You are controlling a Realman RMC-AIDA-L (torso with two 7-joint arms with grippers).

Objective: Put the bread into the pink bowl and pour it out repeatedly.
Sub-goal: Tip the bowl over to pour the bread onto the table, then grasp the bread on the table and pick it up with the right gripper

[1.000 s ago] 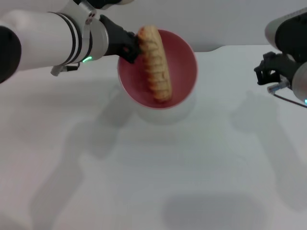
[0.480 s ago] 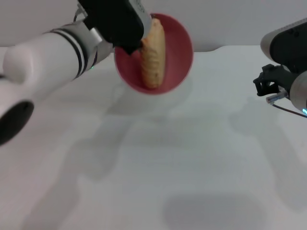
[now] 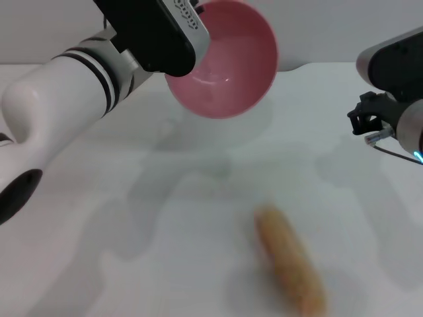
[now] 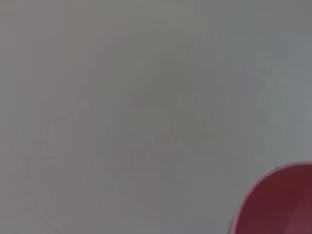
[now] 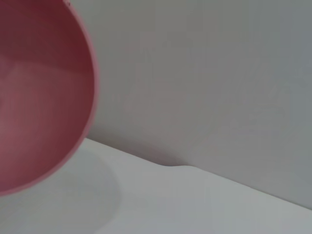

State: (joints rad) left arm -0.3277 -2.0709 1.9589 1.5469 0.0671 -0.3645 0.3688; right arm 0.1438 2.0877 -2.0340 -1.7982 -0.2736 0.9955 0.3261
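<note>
My left gripper (image 3: 195, 47) holds the pink bowl (image 3: 231, 66) by its left rim, raised above the back of the white table (image 3: 99, 264). The bowl is tipped with its mouth facing me, and its inside is bare. The golden-tan bread (image 3: 289, 261) lies apart from it on the table, toward the front right, looking smeared by motion. A piece of the pink bowl's (image 4: 280, 204) rim shows in the left wrist view, and the pink bowl (image 5: 39, 97) shows larger in the right wrist view. My right gripper (image 3: 365, 119) hangs at the far right, away from both.
The table's back edge (image 5: 195, 168) meets a plain grey wall (image 5: 219, 73) just behind the bowl. Shadows of the arms fall across the tabletop. Nothing else stands on the table.
The bowl has tipped further and risen slightly. The bread has slid out of it and dropped to the table at the front right. The right arm has barely moved.
</note>
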